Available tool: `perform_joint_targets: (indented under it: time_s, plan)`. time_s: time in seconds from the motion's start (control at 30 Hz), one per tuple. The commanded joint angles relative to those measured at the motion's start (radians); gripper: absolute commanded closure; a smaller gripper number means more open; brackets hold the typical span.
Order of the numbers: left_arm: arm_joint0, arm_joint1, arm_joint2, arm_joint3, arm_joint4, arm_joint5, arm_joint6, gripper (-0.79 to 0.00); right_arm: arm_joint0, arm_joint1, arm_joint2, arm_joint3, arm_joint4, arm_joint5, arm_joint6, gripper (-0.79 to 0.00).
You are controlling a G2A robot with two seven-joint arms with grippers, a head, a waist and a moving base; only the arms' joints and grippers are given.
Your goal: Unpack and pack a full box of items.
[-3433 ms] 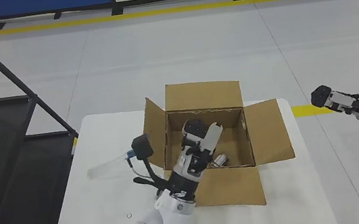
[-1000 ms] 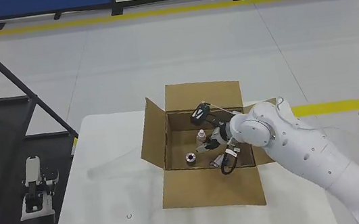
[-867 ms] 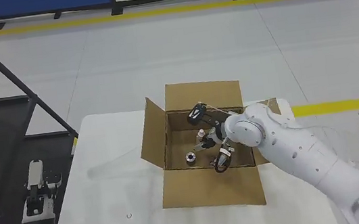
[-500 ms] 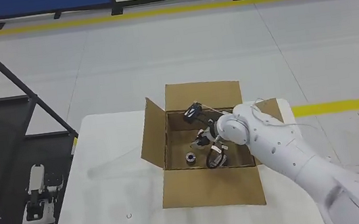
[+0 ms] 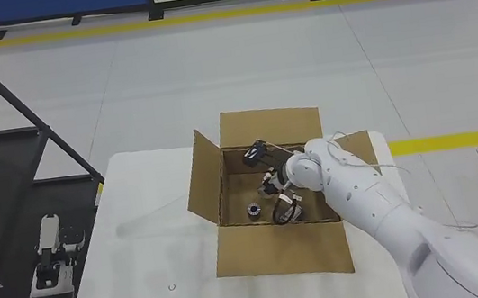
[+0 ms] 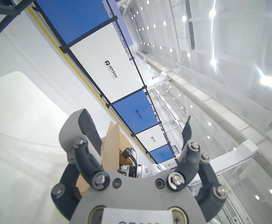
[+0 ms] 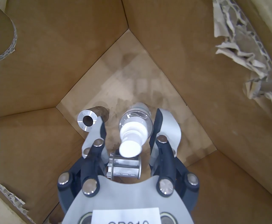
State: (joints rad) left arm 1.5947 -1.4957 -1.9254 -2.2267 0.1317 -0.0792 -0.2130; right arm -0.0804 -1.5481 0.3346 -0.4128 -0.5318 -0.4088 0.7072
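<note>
- The right gripper [image 7: 129, 119] is deep in the box [image 5: 280, 252]. Its jaws are apart and straddle the bottle [image 7: 137, 115], which stands upright on the box floor.
- A metal tube [image 7: 87, 122] stands just beside one finger. As the jaws close, that finger could drag or topple the tube.
- A finned part [image 7: 124, 167] lies under the gripper's base, near the bottle's foot. A deeper descent could press on it.
- The bottle looks smooth and round, so an off-centre or high pinch at the cap could let it slip or tilt.
- On the lift, the torn flap [image 7: 233, 46] could snag the bottle or the wrist.
- The left gripper [image 6: 136, 119] is empty with its jaws apart. It points upward, well off beside the table [image 5: 144, 252].
</note>
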Motion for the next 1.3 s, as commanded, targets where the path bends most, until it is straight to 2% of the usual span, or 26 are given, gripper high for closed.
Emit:
perform_joint_targets:
  time_s: [0.0,0.17,0.33,0.6,0.77,0.9,1.0,1.17,1.23,1.27]
  plan:
    - [-0.001,0.002,0.002,0.001,0.001,0.003,0.005,-0.785,0.005,-0.007,0.003,0.020,-0.005,-0.009,-0.008,0.000]
    - [-0.003,0.006,0.015,0.000,0.010,0.007,0.012,-0.785,0.013,-0.010,0.020,0.061,-0.009,-0.061,-0.055,0.000]
    - [-0.005,0.011,0.037,-0.003,0.029,0.010,0.009,-0.785,0.028,0.012,0.047,0.084,-0.017,-0.148,-0.132,0.000]
    - [-0.017,0.018,0.082,-0.001,0.065,0.016,-0.002,-0.785,0.039,0.087,0.097,0.043,-0.056,-0.252,-0.208,0.000]
    - [-0.025,0.023,0.101,0.001,0.083,0.025,0.001,-0.785,0.026,0.158,0.151,-0.060,-0.070,-0.288,-0.212,0.000]
    - [-0.028,0.026,0.107,0.002,0.088,0.028,0.007,-0.785,-0.020,0.236,0.217,-0.226,-0.108,-0.275,-0.208,0.000]
    - [-0.030,0.028,0.106,0.005,0.089,0.032,0.018,-0.785,-0.093,0.310,0.299,-0.423,-0.140,-0.223,-0.162,0.000]
    - [-0.032,0.031,0.102,0.009,0.084,0.038,0.038,-0.785,-0.315,0.442,0.517,-0.850,-0.181,-0.155,-0.036,0.000]
    - [-0.033,0.033,0.102,0.010,0.082,0.039,0.041,-0.785,-0.419,0.480,0.613,-0.981,-0.174,-0.099,0.003,0.000]
    - [-0.033,0.033,0.102,0.010,0.082,0.039,0.041,-0.785,-0.434,0.485,0.626,-0.998,-0.174,-0.079,0.014,0.000]
